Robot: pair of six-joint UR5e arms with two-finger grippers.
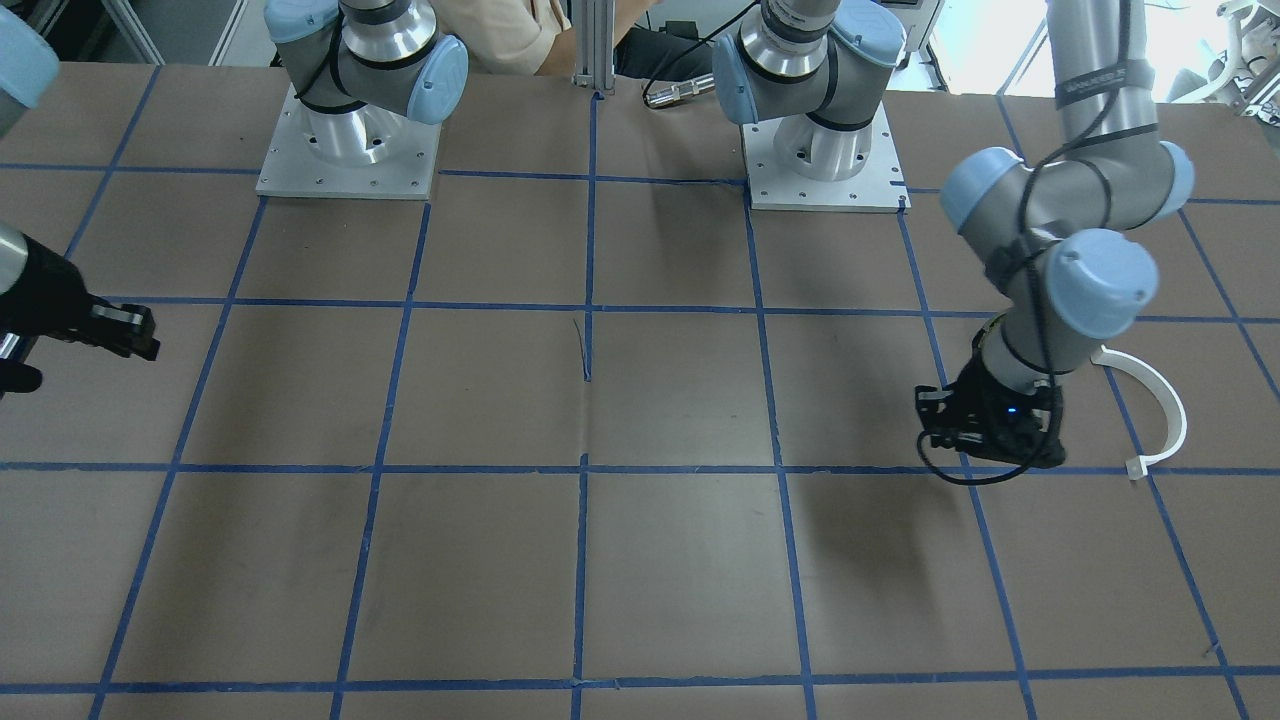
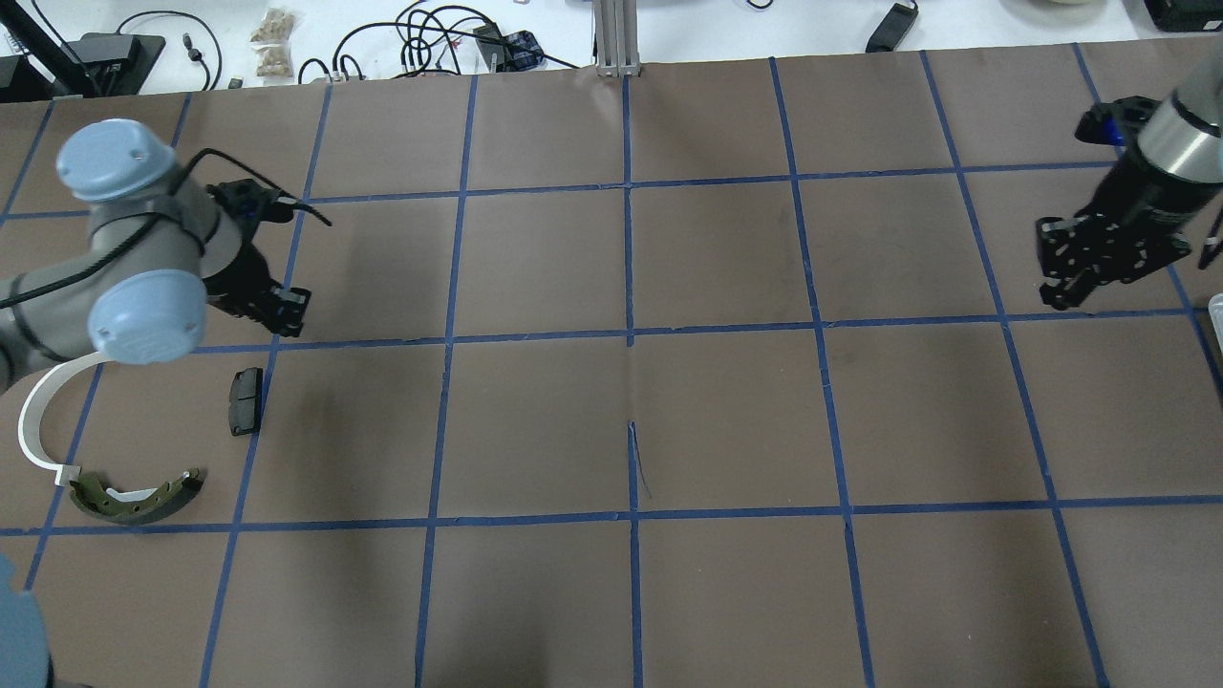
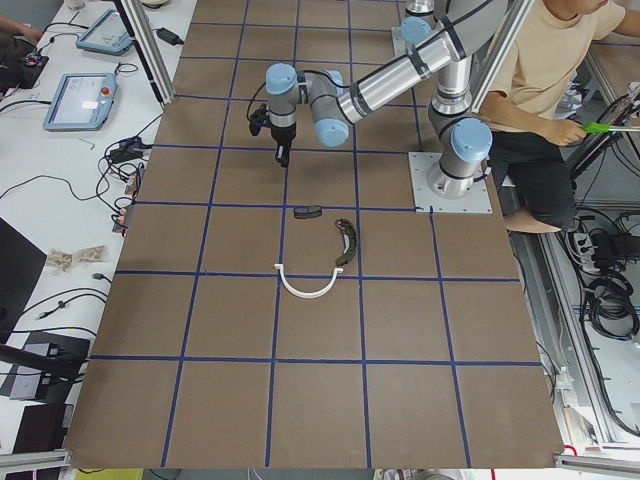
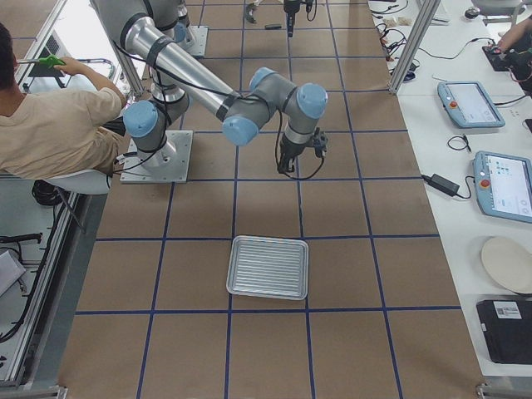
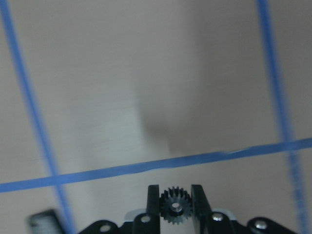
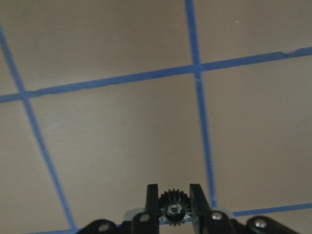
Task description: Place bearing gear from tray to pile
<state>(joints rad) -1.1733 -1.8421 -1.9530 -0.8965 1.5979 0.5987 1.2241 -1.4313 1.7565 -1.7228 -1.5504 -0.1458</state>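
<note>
The silver ridged tray (image 4: 268,268) lies bare in the exterior right view, and only its edge (image 2: 1216,315) shows overhead. The pile is at the table's left: olive brake shoe (image 2: 139,497), white plastic arc (image 2: 38,420) and black pad (image 2: 246,401). My left gripper (image 2: 287,320) hangs just beyond the pad, jaws close together. My right gripper (image 2: 1056,291) hangs near the tray, jaws close together. A small black toothed wheel sits between the fingers (image 5: 153,200) in both wrist views and looks the same in each. No separate bearing gear shows on the tray, the table or the pile.
The two arm bases (image 1: 350,150) (image 1: 825,160) stand at the robot's edge of the brown, blue-taped table. A person (image 3: 540,80) sits behind the bases. Cables and boxes (image 2: 430,43) lie beyond the far edge.
</note>
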